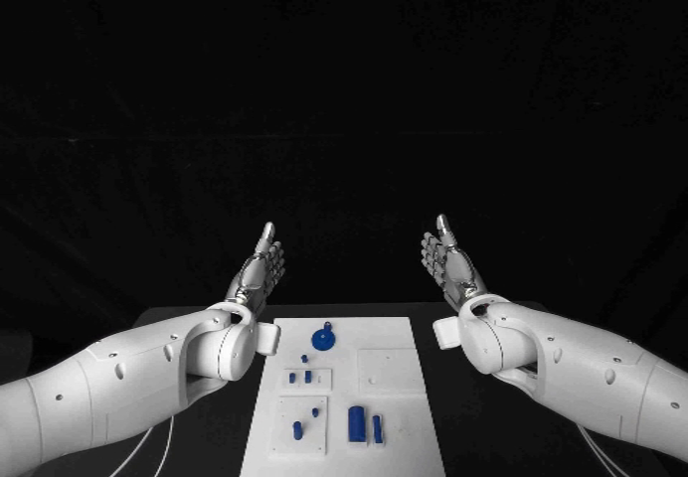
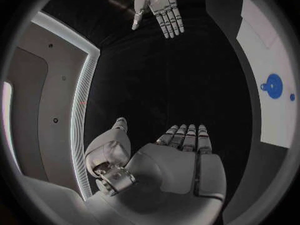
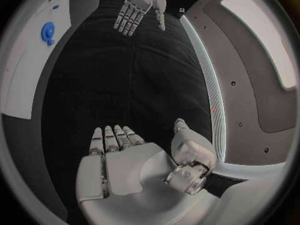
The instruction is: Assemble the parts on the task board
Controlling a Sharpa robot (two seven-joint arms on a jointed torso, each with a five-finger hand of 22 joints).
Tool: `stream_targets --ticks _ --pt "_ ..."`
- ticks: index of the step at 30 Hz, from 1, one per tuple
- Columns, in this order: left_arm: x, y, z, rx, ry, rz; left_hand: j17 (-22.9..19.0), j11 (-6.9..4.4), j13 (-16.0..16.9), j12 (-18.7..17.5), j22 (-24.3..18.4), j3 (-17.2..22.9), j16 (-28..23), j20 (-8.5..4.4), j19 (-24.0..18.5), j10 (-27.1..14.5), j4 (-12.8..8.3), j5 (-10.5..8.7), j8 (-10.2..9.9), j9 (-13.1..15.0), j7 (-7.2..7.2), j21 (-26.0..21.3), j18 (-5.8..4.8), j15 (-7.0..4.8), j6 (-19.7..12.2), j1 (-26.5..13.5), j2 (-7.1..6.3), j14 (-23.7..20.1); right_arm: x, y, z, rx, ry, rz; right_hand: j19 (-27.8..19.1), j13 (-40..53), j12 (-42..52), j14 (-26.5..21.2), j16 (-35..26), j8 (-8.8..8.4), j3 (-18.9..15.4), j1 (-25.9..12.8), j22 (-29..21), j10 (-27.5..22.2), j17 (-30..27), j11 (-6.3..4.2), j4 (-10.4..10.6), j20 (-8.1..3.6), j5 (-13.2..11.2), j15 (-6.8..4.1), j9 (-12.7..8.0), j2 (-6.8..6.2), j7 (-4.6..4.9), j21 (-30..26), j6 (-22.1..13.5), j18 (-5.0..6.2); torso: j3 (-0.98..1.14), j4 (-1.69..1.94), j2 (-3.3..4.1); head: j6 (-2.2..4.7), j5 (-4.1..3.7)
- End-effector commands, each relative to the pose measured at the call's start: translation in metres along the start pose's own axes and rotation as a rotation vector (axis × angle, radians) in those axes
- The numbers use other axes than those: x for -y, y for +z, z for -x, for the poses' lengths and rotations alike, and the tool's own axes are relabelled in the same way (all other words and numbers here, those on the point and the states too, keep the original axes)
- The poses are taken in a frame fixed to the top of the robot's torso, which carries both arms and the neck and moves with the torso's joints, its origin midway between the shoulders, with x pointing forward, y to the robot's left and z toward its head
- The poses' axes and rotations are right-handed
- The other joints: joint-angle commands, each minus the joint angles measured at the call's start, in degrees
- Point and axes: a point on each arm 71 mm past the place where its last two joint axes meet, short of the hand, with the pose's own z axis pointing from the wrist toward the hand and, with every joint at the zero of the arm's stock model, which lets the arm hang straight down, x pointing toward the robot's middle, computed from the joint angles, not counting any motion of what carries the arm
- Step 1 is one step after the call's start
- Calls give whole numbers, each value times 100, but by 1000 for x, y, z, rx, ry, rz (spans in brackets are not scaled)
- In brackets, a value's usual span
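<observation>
Left hand (image 1: 259,270): being held spread, empty, beyond the task board (image 1: 395,417).
Right hand (image 1: 453,266): likewise.
Parts: blue disc (image 1: 324,340); smaller pieces hard to make out.

The task board (image 1: 344,397) is lying in the middle of the table (image 1: 187,320), between the two arms. A round part (image 1: 324,340) is sitting at its far end, with smaller parts (image 1: 357,423) lying nearer the robot.
</observation>
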Motion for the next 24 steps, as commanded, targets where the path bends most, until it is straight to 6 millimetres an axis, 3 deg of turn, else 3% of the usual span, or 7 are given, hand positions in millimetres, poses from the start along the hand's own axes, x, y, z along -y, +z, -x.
stream_targets --ticks 1,11,24 --pt "7 -15 -6 126 15 -55 -20 -22 -18 -48 -20 -51 -40 -26 -419 -416 3 -49 -38 -17 -28 -41 -85 -22 -302 -906 -4 -483 -10 -14 -2 144 64 42 -213 -17 -33 -360 -31 -44 -10 -482 -21 -334 -20 -29 47 -41 -66 -31 -19 -19 -36 -41 -222 -78 -27 26 -50 -8 -23" --pt "15 -41 -25 154 -8 -71 -20 -22 -18 -48 -20 -51 -40 -26 -419 -416 3 -49 -38 -17 -28 -41 -85 -22 -302 -906 -4 -483 -17 -45 -20 172 83 25 -213 -17 -33 -360 -31 -44 -10 -482 -21 -334 -20 -29 47 -41 -66 -31 -19 -19 -36 -41 -222 -78 -27 26 -50 -8 -23" --pt "15 -42 -25 155 -8 -71 -20 -22 -18 -48 -20 -51 -40 -26 -419 -416 3 -49 -38 -17 -28 -41 -85 -22 -302 -906 -4 -483 -17 -47 -21 174 84 23 -213 -17 -33 -360 -31 -44 -10 -482 -21 -334 -20 -29 47 -41 -66 -31 -19 -19 -36 -41 -222 -78 -27 26 -50 -8 -23"
